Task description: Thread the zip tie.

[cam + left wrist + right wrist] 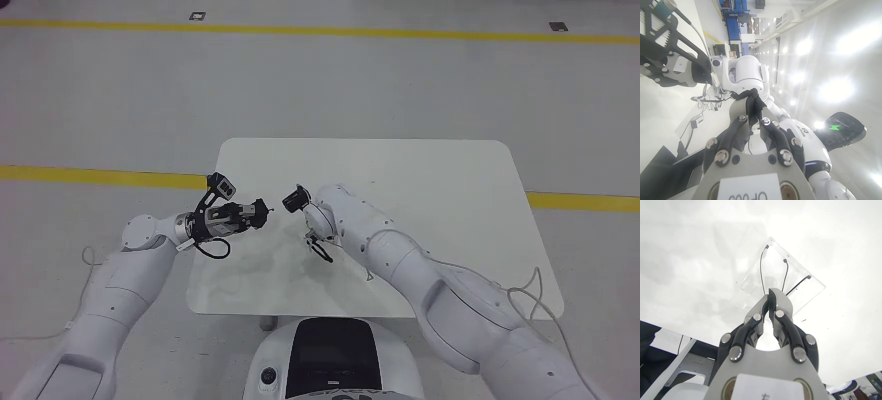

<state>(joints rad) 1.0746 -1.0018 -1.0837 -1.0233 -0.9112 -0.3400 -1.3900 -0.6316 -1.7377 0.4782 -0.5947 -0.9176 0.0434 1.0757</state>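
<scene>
Three black zip ties (761, 266) (786, 271) (798, 284) lie in a clear tray (811, 291) on the white table, their tails running toward my right gripper (769, 293). That gripper hangs just over the tray's near side with its fingers shut; whether a tail is pinched between them is hidden. My left gripper (754, 95) is held in the air at the table's left side (262, 210), pointing toward the right arm's wrist (318, 215). Its fingers are shut, with frayed black material bunched at the tips; I cannot make out a zip tie there.
The white table (440, 200) is bare across its right and far parts. Its near edge (677, 332) runs well away from the right gripper. Grey floor with yellow lines (100, 176) surrounds the table.
</scene>
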